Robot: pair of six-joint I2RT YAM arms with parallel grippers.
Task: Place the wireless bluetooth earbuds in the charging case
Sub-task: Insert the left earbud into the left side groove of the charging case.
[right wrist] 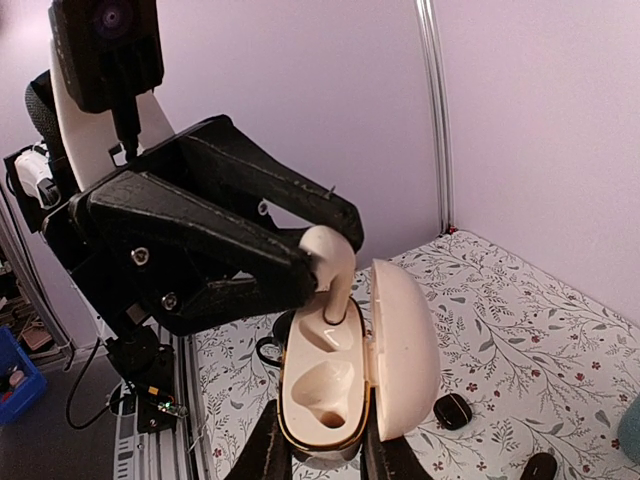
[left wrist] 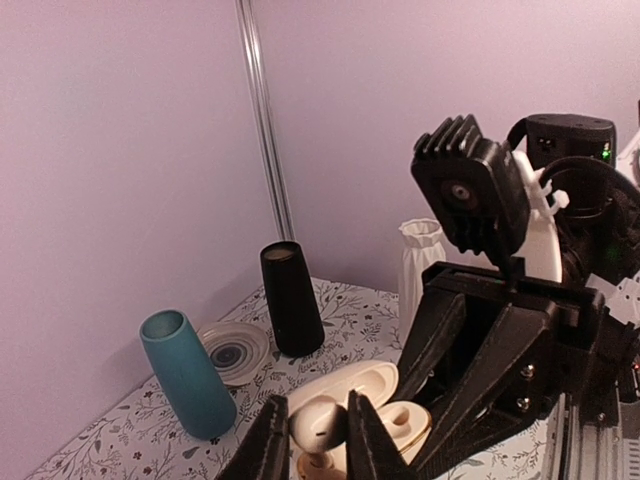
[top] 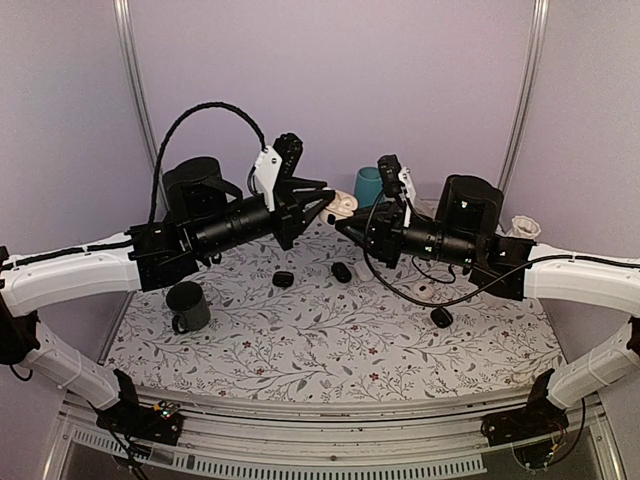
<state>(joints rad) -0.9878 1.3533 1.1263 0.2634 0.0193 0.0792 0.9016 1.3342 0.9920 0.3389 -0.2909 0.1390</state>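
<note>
The white charging case (right wrist: pixel 325 385) is open, its lid (right wrist: pixel 405 350) swung to the right, and is held above the table. My right gripper (right wrist: pixel 322 440) is shut on its base. My left gripper (left wrist: pixel 317 408) is shut on a white earbud (left wrist: pixel 322 428). The earbud (right wrist: pixel 335 265) stands with its stem tip in the case's upper socket; the lower socket (right wrist: pixel 325 390) is empty. In the top view both grippers meet at the back middle, left gripper (top: pixel 325 207), right gripper (top: pixel 347 226), with the case (top: pixel 343 205) between them. No second earbud shows.
A dark mug (top: pixel 187 305) stands at the left. Small black cases (top: pixel 283 278) (top: pixel 342 271) (top: pixel 441 317) lie on the floral mat. At the back stand a teal cup (left wrist: pixel 188 375), a black cup (left wrist: pixel 292 298), a plate (left wrist: pixel 232 352) and a white vase (left wrist: pixel 422 265).
</note>
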